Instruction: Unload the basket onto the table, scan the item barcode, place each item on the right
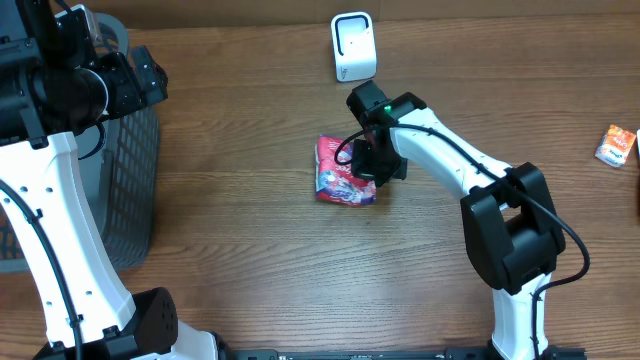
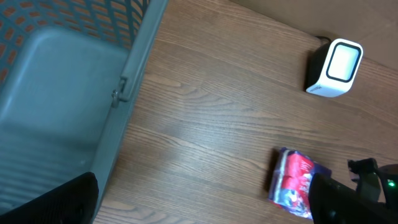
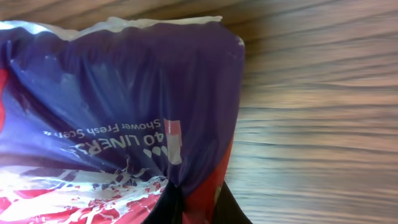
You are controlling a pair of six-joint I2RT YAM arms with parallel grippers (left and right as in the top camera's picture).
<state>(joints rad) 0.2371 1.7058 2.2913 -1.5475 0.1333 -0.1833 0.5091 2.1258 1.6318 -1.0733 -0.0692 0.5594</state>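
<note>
Where the red-and-purple packet lies on the desk, it is pinched at its edge by the closed right pincer; the left pincer is held wide.

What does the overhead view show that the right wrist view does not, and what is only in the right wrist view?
Only overhead: the white scanner, the gray basket at the left, and a small orange packet at the right edge. Only right wrist: the print on the package, with "40 LINERS" and "Shower Fresh", and the right gripper pinching its wrapper. Both: the package lying on the wooden table.
</note>
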